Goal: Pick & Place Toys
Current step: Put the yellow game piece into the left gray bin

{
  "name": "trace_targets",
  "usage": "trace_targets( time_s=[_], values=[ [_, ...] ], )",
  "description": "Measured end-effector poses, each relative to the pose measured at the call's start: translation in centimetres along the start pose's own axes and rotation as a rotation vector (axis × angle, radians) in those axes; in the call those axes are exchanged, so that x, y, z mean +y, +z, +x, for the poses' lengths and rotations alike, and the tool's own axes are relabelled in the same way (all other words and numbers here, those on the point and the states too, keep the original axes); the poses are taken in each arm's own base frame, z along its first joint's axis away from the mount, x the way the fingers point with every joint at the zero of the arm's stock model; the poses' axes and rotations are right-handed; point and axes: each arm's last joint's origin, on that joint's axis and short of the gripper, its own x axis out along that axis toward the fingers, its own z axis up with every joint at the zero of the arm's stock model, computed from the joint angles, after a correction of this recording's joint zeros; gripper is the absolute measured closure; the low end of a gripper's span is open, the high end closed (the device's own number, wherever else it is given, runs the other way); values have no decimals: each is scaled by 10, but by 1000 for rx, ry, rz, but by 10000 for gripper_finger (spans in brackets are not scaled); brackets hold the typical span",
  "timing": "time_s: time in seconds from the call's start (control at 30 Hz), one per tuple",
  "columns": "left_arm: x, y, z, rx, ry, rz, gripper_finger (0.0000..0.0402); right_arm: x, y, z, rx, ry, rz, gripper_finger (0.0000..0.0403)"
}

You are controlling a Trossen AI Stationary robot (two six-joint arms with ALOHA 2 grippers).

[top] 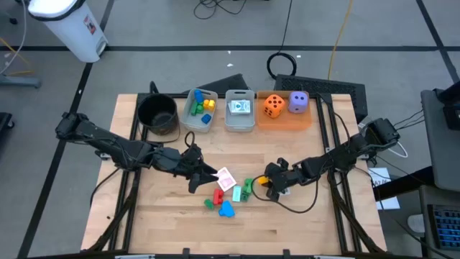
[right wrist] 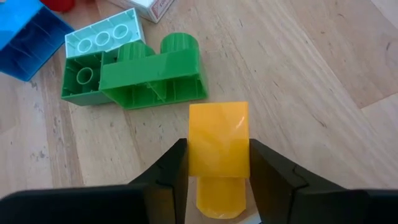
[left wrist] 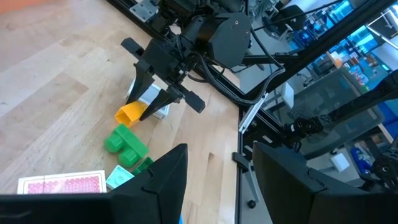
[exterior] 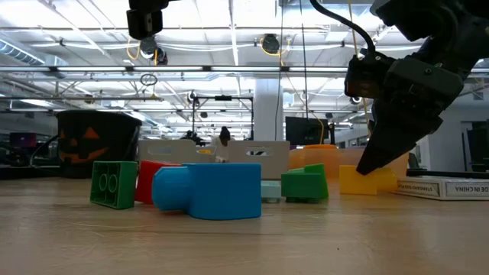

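Right gripper [right wrist: 217, 180] at the lower middle of the right wrist view, fingers [right wrist: 168, 177] pressed against both sides of a yellow block [right wrist: 217, 146] that rests on the wooden table [top: 309, 223]; same grip seen right of centre in the low view [exterior: 376, 169], block [exterior: 359, 180] touching the tabletop. In the high view, just right of centre [top: 269, 185].

Above and to the left of the yellow block in the right wrist view, a green block [right wrist: 155, 78], with a pale mint block [right wrist: 102, 40] touching it and a blue block [right wrist: 28, 37] at the upper left. In the low view, a large blue block [exterior: 218, 189] in the centre foreground, a green studded block [exterior: 113, 183] to its left, a red block [exterior: 153, 179] between them.

Left gripper [top: 195, 176] left of centre in the high view, above a playing card [top: 226, 178]; jaws partly apart in the left wrist view [left wrist: 217, 180], nothing between them.

Along the top of the table in the high view: black pot [top: 158, 114], clear bin [top: 200, 109] with small blocks, second bin [top: 240, 109] with cards, orange tray [top: 284, 119] bearing an orange die [top: 273, 105] and a purple die [top: 297, 101].
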Motion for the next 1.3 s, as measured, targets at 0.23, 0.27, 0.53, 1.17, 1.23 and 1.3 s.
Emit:
trace_targets(
  time_s=[0.23, 0.27, 0.53, 1.17, 1.23, 1.3],
  values=[
    [0, 0, 0, 0, 1, -2, 215, 0, 1, -1, -5, 6, 9, 289],
    [0, 0, 0, 0, 1, -2, 215, 1, 2, -2, -12, 13, 13, 289],
    [1, 3, 0, -15, -5, -89, 215, 11, 21, -25, -167, 150, 9, 289],
    [46, 32, 25, 97, -66, -453, 215, 23, 109, -92, -551, 210, -180, 289],
    [52, 32, 31, 114, -67, -491, 215, 23, 117, -93, -565, 196, -197, 289],
    [56, 33, 39, 111, -81, -503, 215, 23, 123, -92, -566, 182, -203, 289]
  ],
)
